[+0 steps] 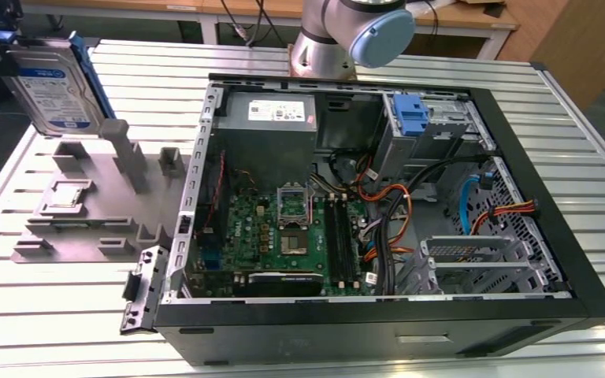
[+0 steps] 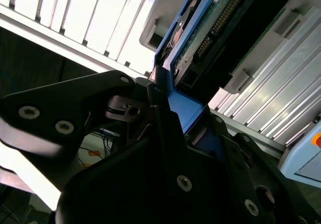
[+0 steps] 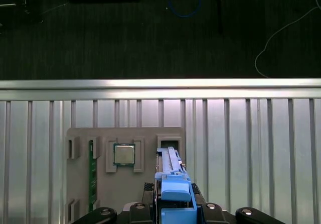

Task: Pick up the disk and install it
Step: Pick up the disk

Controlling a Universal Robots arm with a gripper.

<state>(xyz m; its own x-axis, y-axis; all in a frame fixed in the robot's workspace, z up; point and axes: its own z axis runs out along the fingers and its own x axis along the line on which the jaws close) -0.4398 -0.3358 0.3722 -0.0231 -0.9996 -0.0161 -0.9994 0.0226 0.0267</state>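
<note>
Above the table [image 1: 50, 299], the jaws of the gripper [image 3: 175, 207] clamp the disk [image 1: 56, 83] clear of the grey holder [image 1: 82, 213]; fitting it into the computer case [image 1: 387, 335] remains.

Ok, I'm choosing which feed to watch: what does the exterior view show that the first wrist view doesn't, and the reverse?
Exterior view: the open computer case with its motherboard, and the labelled face of the disk. First wrist view: a green strip standing in the grey fixture, and dark floor past the table edge. Both: the disk in the gripper, the fixture, the slatted table.
</note>
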